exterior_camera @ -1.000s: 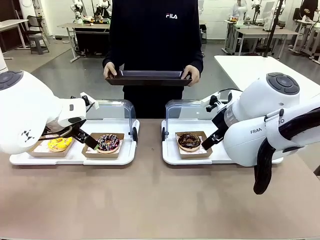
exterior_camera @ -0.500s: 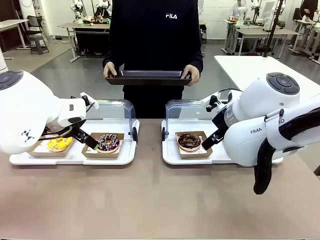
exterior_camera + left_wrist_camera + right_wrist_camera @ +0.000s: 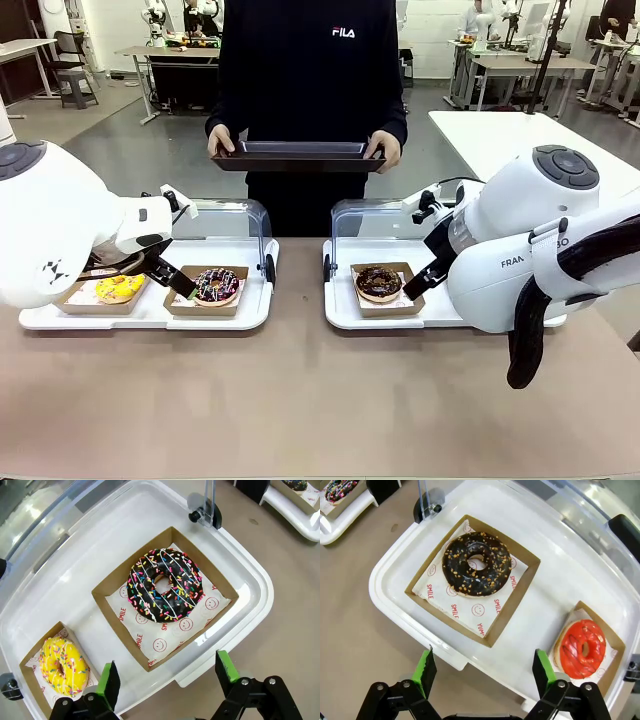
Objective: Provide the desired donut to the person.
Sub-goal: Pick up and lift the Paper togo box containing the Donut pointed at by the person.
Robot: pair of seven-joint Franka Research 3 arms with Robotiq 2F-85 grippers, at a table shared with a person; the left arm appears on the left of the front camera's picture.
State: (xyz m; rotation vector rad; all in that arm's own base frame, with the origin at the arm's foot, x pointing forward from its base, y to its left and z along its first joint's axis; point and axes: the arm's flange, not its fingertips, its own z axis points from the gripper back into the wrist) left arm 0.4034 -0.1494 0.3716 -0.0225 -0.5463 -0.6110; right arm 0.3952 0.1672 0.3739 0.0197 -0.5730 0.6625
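The person (image 3: 305, 70) in a black sweatshirt stands at the far side, holding a dark tray (image 3: 297, 155) in both hands. In the left white tray (image 3: 150, 312) lie a yellow sprinkled donut (image 3: 119, 288) (image 3: 61, 665) and a chocolate sprinkled donut (image 3: 216, 285) (image 3: 165, 584), each in a cardboard box. The right white tray (image 3: 340, 312) holds a chocolate nut donut (image 3: 378, 282) (image 3: 476, 564) and a red glazed donut (image 3: 582, 648). My left gripper (image 3: 170, 677) (image 3: 175, 280) hovers open above the left tray's near edge. My right gripper (image 3: 485, 670) is open above the right tray's near edge.
Clear hinged lids (image 3: 222, 222) stand up behind both white trays. Bare brown tabletop (image 3: 300, 400) lies in front of them. A white table (image 3: 500, 135) is off to the far right, and other work tables stand in the room behind.
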